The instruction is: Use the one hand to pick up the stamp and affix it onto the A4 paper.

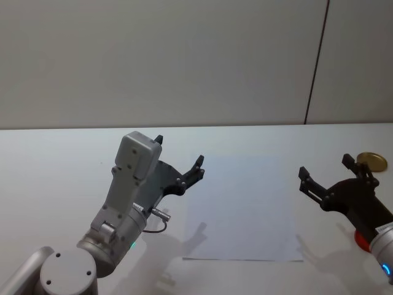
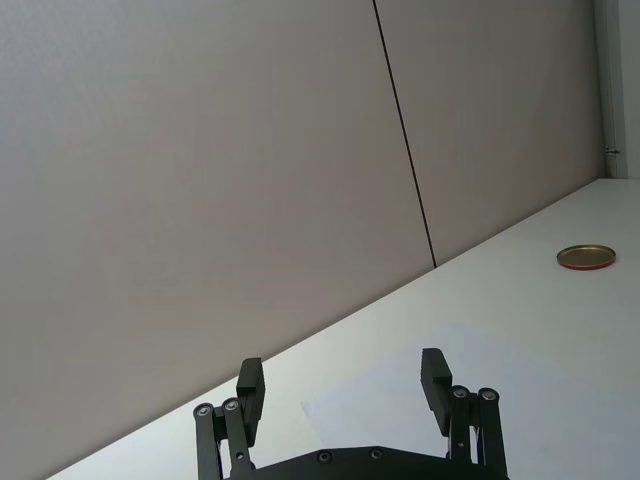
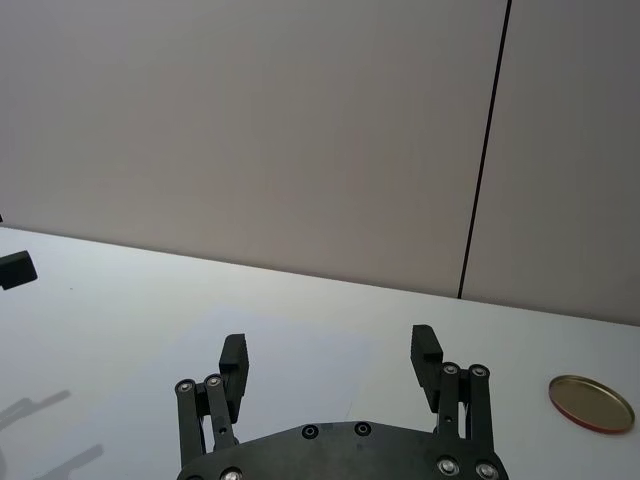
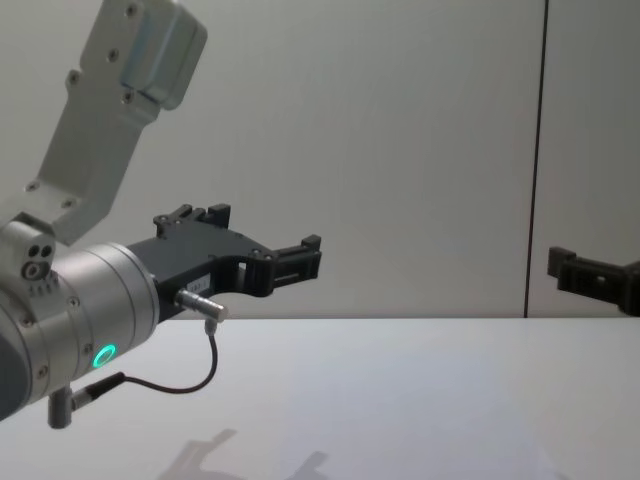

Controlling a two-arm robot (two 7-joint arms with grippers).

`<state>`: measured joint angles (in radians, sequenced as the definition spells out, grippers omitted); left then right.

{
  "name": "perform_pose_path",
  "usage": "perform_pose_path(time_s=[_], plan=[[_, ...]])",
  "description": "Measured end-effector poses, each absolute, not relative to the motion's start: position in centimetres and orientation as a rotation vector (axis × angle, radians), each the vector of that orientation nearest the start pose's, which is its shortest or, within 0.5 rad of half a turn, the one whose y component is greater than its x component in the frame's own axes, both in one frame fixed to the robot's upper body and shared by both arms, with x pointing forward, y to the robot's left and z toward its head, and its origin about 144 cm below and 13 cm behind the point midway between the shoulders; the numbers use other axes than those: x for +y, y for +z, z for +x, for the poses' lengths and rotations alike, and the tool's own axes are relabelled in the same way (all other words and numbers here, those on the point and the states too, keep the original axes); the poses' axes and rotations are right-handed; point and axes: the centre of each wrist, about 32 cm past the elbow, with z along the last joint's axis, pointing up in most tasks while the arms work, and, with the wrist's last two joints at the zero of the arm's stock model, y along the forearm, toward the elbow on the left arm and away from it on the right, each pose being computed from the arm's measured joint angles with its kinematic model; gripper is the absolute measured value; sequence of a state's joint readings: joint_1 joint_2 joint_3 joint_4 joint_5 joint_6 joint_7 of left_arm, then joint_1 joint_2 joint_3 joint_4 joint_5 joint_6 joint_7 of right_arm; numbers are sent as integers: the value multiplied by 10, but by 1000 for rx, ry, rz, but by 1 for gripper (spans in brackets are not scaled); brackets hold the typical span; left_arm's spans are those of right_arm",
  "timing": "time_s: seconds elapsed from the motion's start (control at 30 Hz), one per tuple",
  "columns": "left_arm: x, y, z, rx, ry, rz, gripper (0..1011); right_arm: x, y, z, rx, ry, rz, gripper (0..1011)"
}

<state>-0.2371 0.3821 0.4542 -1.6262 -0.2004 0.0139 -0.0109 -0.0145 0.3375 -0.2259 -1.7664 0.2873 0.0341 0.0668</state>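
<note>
My left hand (image 1: 179, 151) is raised above the table (image 1: 49, 172), near the left edge of the paper (image 1: 245, 209). Its fingers are spread wide with nothing between them, and they point forward towards the wall. My right hand (image 1: 325, 166) hangs above the table just right of the paper's right edge, also spread wide and empty. The two hands are well apart, with the paper between them.

The paper lies flat on the table in front of me, and its near edge carries faint shadows of my hands. A flat round gold disc (image 1: 372, 161) rests on the table beyond my right hand, close to the far right side. Something red (image 1: 361, 238) sits on the table under my right wrist. It is mostly hidden, so I cannot tell what it is.
</note>
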Motion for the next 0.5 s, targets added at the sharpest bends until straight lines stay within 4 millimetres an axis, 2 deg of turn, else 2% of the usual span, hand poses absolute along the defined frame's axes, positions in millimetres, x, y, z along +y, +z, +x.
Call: perform_pose_path(time_s=[0.1, 0.13, 0.5], plan=[[198, 1204, 492, -268, 1124, 61, 993, -238, 1188, 444, -74, -1231, 24, 1001], [198, 1204, 492, -268, 1124, 61, 993, -273, 1177, 461, -21, -1270, -104, 1001], [198, 1204, 492, -268, 1124, 61, 993, -295, 1170, 459, 12, -1294, -172, 1001]])
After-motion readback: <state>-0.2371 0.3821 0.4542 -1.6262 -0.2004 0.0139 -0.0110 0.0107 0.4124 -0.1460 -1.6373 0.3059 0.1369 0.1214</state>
